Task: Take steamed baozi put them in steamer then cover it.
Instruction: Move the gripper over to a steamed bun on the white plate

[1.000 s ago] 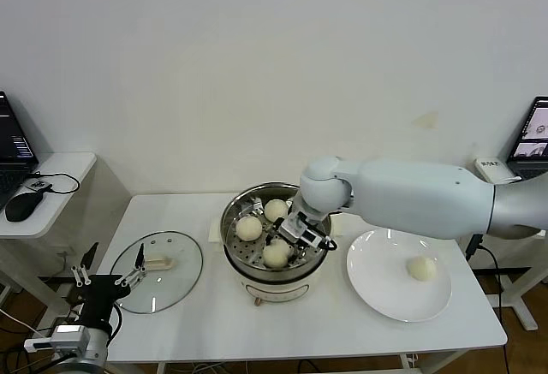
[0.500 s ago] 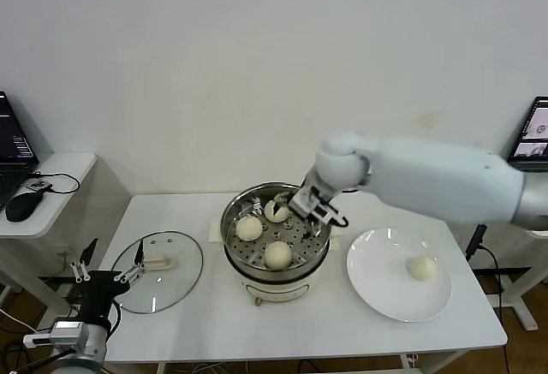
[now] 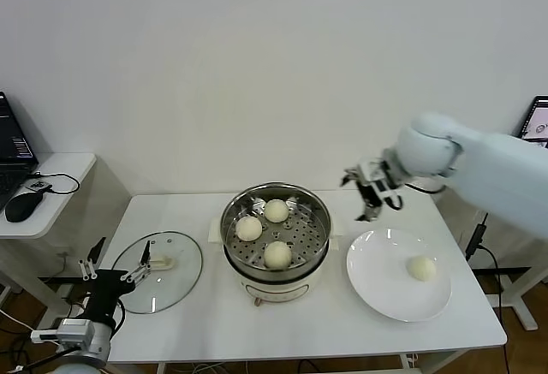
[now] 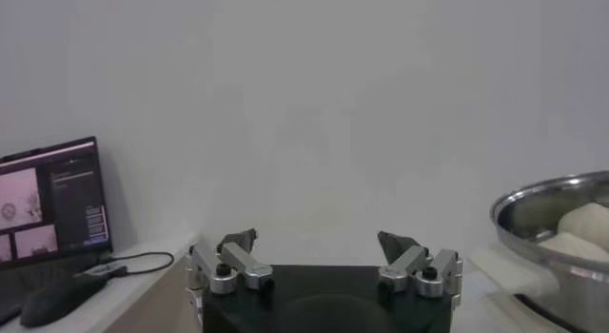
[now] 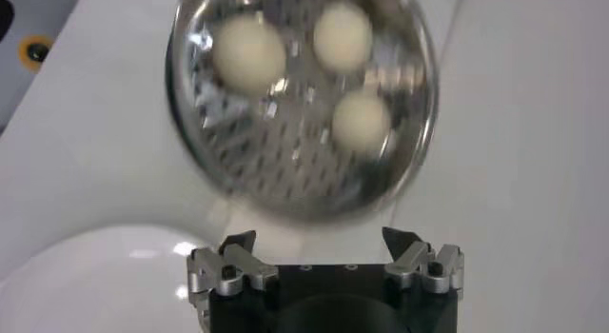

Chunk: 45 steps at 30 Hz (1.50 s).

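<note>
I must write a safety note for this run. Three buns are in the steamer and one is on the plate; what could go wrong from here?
1. The last baozi is smooth and round on a flat white plate; it may roll when the open right pincer closes on it.
2. Three baozi already sit in the steamer tray, so the fourth could land on one.
3. The glass cover lies flat near the table edge, by the open left pincer; a poor grip on its handle could drop it.
</note>
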Motion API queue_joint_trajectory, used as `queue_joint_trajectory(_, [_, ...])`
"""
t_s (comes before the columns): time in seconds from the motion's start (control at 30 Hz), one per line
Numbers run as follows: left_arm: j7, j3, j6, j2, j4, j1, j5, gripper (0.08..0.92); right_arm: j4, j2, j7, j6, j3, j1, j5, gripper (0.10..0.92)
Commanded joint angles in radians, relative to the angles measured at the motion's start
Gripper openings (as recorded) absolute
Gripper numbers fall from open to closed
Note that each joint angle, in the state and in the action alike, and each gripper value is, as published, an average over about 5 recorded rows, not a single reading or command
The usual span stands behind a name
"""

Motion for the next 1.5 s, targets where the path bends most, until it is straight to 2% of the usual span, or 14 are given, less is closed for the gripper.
queue_joint_trajectory(0.03, [0.001,0.010,0.001,0.010,0.017,-0.004,0.002,0.823,0.020,-0.257,-0.038,0.023,0.285,-0.380,-0.174,0.823])
queue_joint_trajectory(0.2, [0.002,0.017,0.001,0.016,0.027,0.000,0.006,0.823,-0.026,-0.269,-0.052,0.089,0.527,-0.663,-0.279,0.823])
queue_joint_trajectory(0.4, [0.002,0.013,0.002,0.017,0.028,0.004,0.008,0.823,-0.090,-0.216,-0.055,0.128,0.651,-0.822,-0.345,0.823])
queue_joint_trajectory(0.9, [0.002,0.001,0.002,0.009,0.018,0.025,0.014,0.823,-0.328,-0.040,-0.044,0.162,0.694,-0.861,-0.432,0.823])
queue_joint_trajectory(1.5, [0.003,-0.006,0.004,0.004,0.013,0.025,0.015,0.823,-0.431,0.079,-0.016,0.153,0.678,-0.827,-0.463,0.823])
